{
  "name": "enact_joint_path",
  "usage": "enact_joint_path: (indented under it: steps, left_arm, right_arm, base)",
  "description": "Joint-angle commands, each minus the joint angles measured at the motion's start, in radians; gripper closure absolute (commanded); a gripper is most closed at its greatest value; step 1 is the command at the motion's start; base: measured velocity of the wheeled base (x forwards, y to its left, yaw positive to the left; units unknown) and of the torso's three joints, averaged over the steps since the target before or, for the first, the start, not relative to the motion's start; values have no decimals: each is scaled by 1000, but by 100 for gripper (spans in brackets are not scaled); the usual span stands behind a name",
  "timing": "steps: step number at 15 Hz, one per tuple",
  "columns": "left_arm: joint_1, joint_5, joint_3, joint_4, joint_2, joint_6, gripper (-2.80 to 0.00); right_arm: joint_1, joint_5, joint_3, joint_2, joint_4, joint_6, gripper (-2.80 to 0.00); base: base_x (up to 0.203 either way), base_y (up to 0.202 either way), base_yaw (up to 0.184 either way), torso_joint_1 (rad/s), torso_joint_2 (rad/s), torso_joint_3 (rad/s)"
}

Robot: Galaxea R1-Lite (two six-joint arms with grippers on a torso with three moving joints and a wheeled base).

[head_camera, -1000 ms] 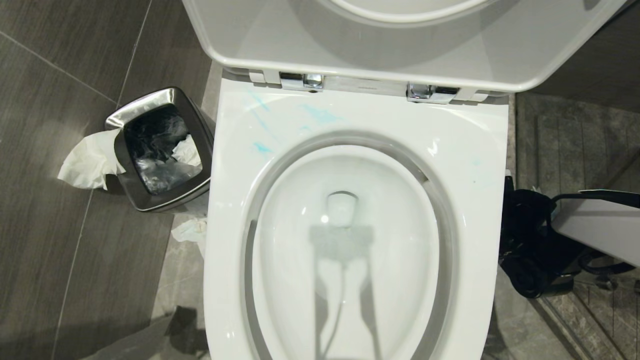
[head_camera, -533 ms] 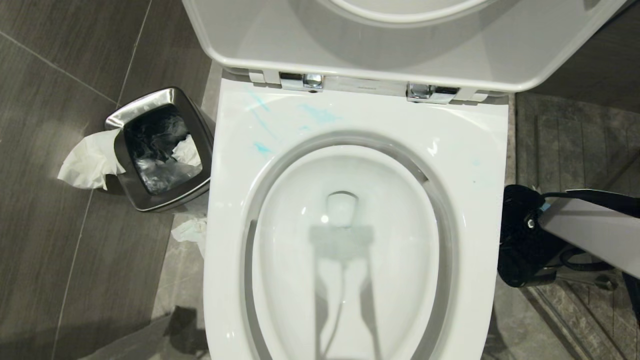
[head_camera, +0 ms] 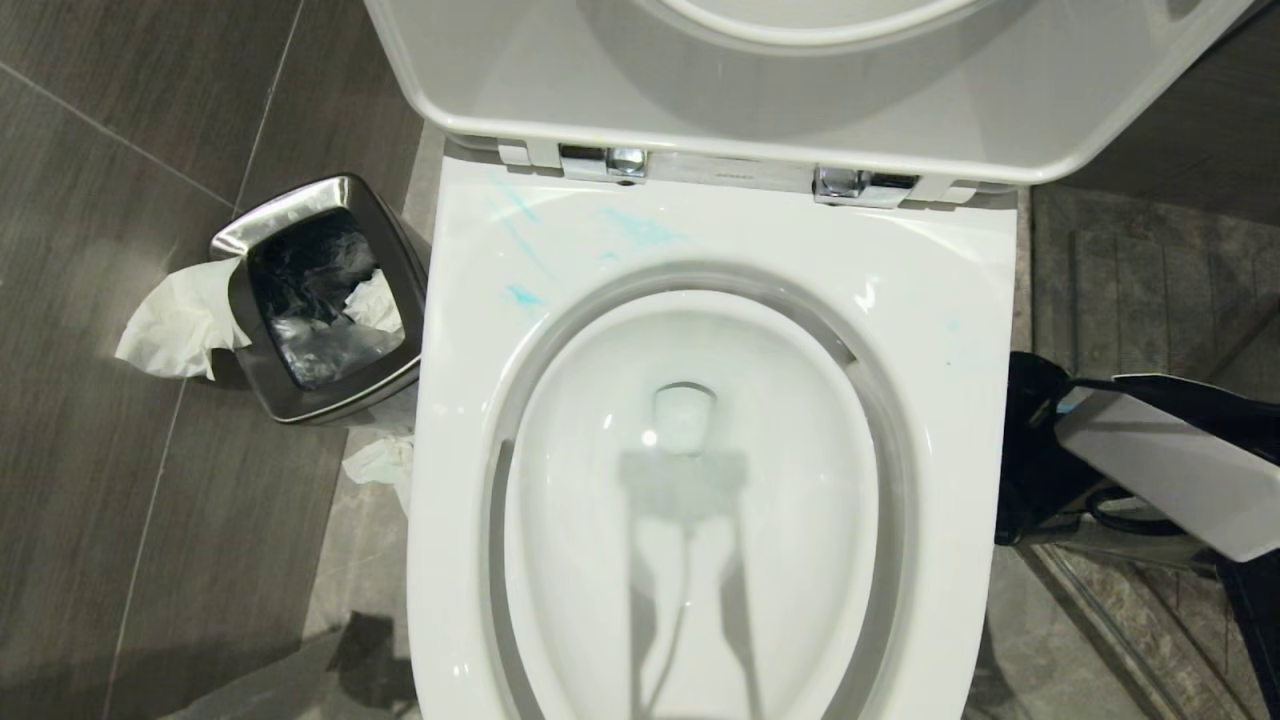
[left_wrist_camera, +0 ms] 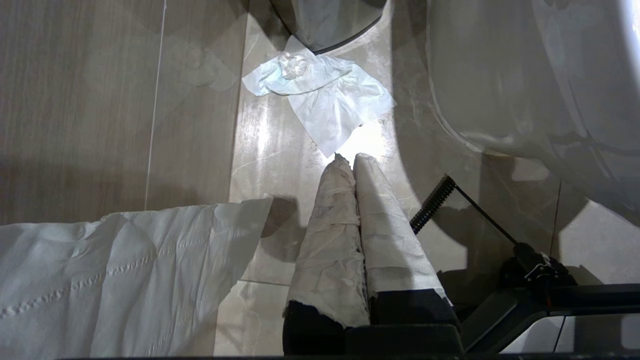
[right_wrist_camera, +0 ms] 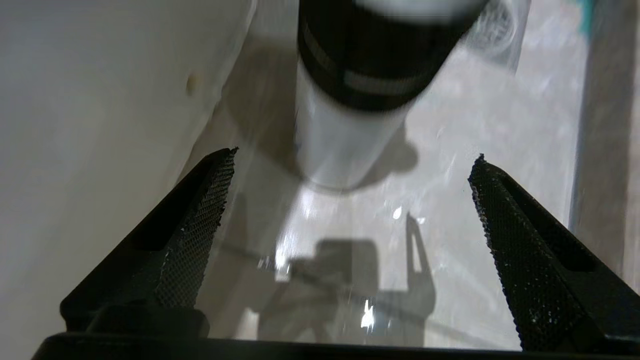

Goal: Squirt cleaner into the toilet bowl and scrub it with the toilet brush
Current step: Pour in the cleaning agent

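Your right gripper (right_wrist_camera: 350, 200): black textured jaws spread wide, empty, low beside glossy white ceramic toilet bowl (head_camera: 960, 300). Blurred white cylinder with black band (right_wrist_camera: 350, 100) upright, dead ahead between fingertips; likely brush holder. Toilet brush unseen. Turquoise cleaner streaks (head_camera: 640, 232) on far rim. Left gripper (left_wrist_camera: 348, 160) clenched, idle.

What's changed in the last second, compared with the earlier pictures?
The right arm, on the floor beside the toilet bowl, has swung: its white link now sits lower and tilted, covering more of the black wrist. The right hand is open and holds nothing, facing a white cylinder with a black band. The bowl, cleaner streaks and steel bin are unchanged.
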Motion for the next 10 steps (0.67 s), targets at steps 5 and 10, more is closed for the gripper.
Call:
enact_joint_path:
  steps: [5, 10]
  left_arm:
    - [-2, 0, 2, 0, 2, 0, 0]
    - [0, 0, 2, 0, 2, 0, 0]
  right_arm:
    - [-2, 1, -185, 83, -9, -12, -280]
    - [-11, 3, -321, 140, -9, -18, -280]
  base:
    - [0, 0, 0, 0, 0, 0]
    - [0, 0, 0, 0, 0, 0]
